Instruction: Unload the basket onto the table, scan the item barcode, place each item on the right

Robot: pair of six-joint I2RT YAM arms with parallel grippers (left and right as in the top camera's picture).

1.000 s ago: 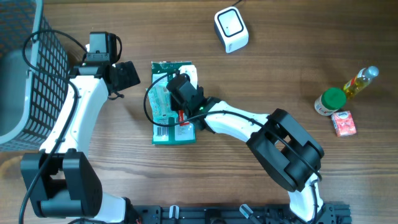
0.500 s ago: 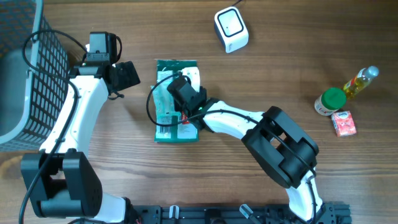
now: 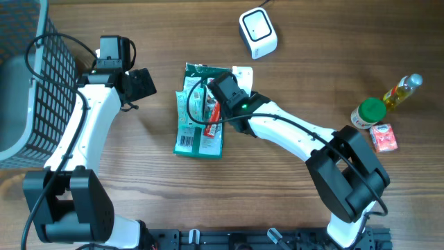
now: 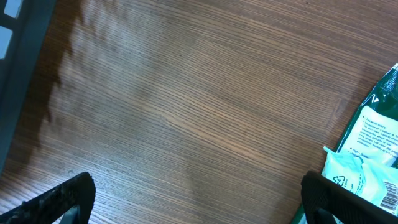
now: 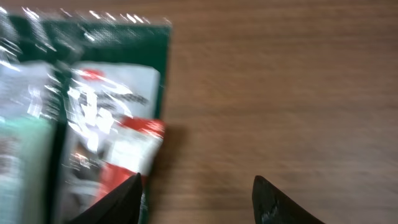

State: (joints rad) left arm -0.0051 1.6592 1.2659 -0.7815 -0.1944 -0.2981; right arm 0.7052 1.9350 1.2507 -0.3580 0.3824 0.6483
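The item, a flat green and white packet (image 3: 198, 114), lies on the wooden table with a barcode (image 3: 186, 141) near its lower left corner. My right gripper (image 3: 224, 87) hovers at the packet's upper right edge. In the right wrist view the gripper (image 5: 196, 190) is open, with bare wood between the fingers and the left fingertip (image 5: 127, 196) just over the blurred packet (image 5: 93, 118). My left gripper (image 3: 142, 83) is open, left of the packet. Its view shows wide-spread fingers (image 4: 68, 199) over wood and the packet's corner (image 4: 373, 146) at right. The white scanner (image 3: 258, 32) stands at the back.
A grey plastic basket (image 3: 31, 76) fills the left edge. At the far right stand a small oil bottle (image 3: 402, 90), a green-lidded jar (image 3: 368, 113) and a pink carton (image 3: 383, 137). Bare wood lies between the packet and the scanner.
My right gripper has slid up and right off the packet's middle to its upper right edge, its jaws opening wider. The packet shifted slightly right. The left arm stayed still.
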